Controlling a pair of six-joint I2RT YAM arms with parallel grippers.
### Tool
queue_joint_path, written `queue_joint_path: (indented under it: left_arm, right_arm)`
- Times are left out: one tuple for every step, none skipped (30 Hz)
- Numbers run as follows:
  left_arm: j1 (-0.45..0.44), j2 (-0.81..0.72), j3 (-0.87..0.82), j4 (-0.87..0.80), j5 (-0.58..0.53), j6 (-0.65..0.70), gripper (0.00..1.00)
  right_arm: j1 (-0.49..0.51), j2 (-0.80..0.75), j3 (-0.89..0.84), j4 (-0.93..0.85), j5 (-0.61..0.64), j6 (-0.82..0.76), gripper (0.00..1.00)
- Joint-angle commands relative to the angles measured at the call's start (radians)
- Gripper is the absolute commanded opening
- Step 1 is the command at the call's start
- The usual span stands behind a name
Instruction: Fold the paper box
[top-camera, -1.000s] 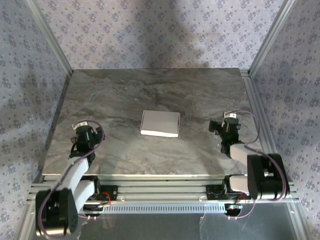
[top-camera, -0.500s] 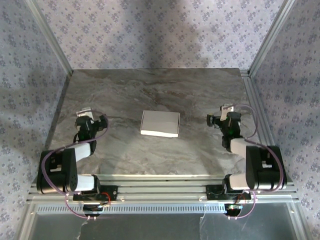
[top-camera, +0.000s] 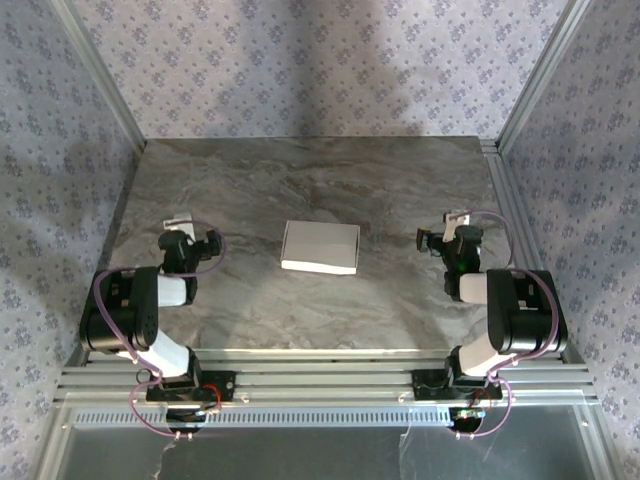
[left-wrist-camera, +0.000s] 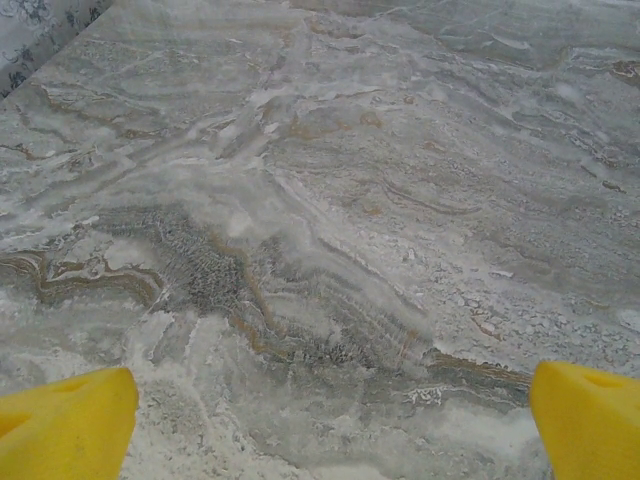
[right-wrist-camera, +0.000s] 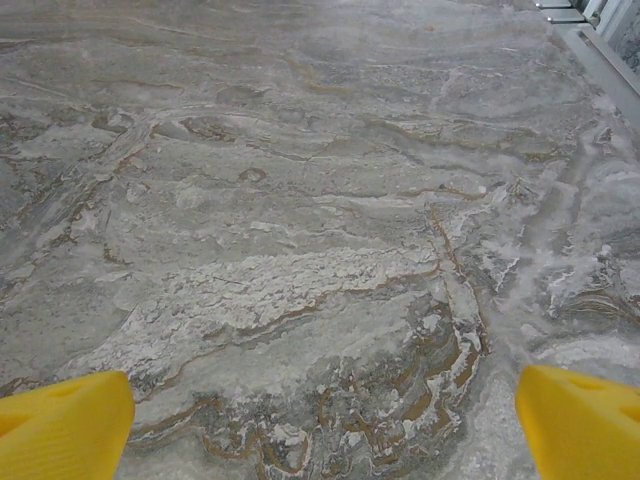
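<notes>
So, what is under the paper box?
The paper box lies flat on the grey marbled table. Nothing sticks out from beneath it, but the patch of table it covers is hidden.

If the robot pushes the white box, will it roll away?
Probably slide, not roll: the paper box lies flat with straight edges. It looks thin and light, so a nudge could spin it on the smooth table.
</notes>
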Motion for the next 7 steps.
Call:
queue_joint_path:
  left_arm:
    - [-0.001, -0.012, 0.018, 0.029, 0.009, 0.018, 1.00]
    - [-0.003, -0.010, 0.019, 0.032, 0.007, 0.019, 1.00]
    - [-0.006, -0.010, 0.020, 0.029, 0.003, 0.020, 1.00]
    - [-0.005, -0.011, 0.022, 0.024, 0.001, 0.021, 1.00]
    - [-0.007, -0.010, 0.022, 0.027, -0.001, 0.021, 1.00]
    - [-0.006, -0.010, 0.022, 0.024, -0.001, 0.022, 1.00]
    - [-0.008, -0.009, 0.021, 0.027, -0.001, 0.023, 1.00]
  right_arm:
    - [0.005, 0.004, 0.007, 0.030, 0.015, -0.012, 1.00]
    - [0.002, 0.005, 0.010, 0.024, 0.005, -0.010, 1.00]
    - [-0.003, 0.006, 0.011, 0.023, 0.001, -0.008, 1.00]
    - [-0.003, 0.005, 0.012, 0.023, 0.000, -0.007, 1.00]
    - [-0.003, 0.005, 0.010, 0.024, 0.001, -0.007, 1.00]
    - [0.000, 0.003, 0.007, 0.029, 0.009, -0.011, 1.00]
    - [0.004, 0.004, 0.007, 0.030, 0.013, -0.012, 1.00]
